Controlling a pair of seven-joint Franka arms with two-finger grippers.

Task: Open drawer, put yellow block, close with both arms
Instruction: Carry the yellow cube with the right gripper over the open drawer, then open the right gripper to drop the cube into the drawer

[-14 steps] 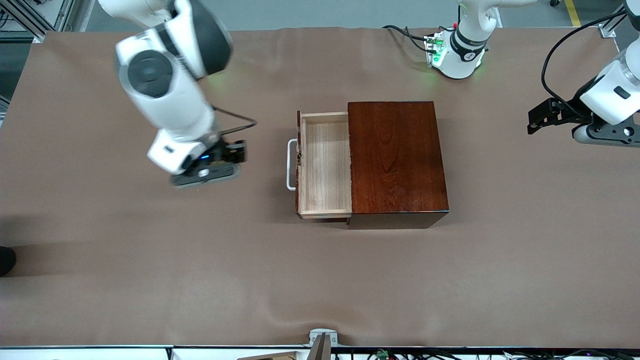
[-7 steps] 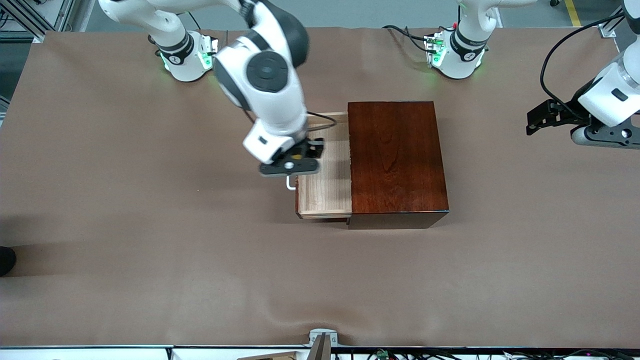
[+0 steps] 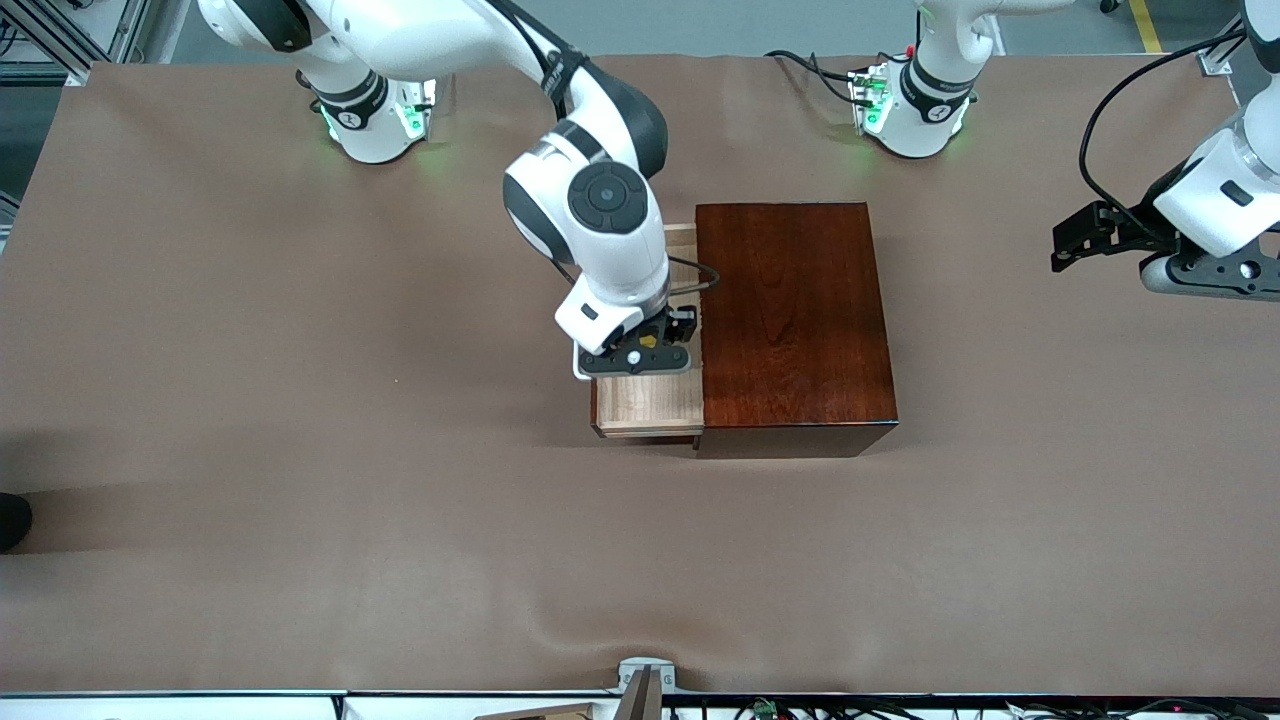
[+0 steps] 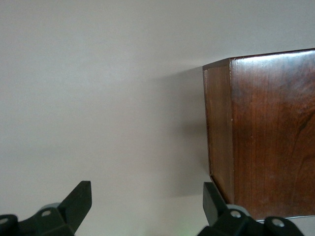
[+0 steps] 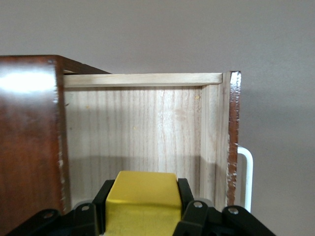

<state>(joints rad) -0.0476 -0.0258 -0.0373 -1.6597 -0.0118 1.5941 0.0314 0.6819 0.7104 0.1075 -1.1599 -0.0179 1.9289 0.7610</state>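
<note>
right gripper point(image 3: 640, 357) fingers clamped on small bright yellow cube point(image 5: 142, 199), hanging over open pale-wood drawer tray point(image 5: 142, 132) w/ white bar handle point(image 5: 247, 177); tray prob straight below, so drop looks clear. left gripper point(image 4: 147, 206) waits, fingers wide, beside glossy mahogany box point(image 3: 790, 320).

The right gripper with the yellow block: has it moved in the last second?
Yes. The right gripper, shut on the yellow block, travelled from over bare table toward the wooden box and is now over the open drawer.
</note>
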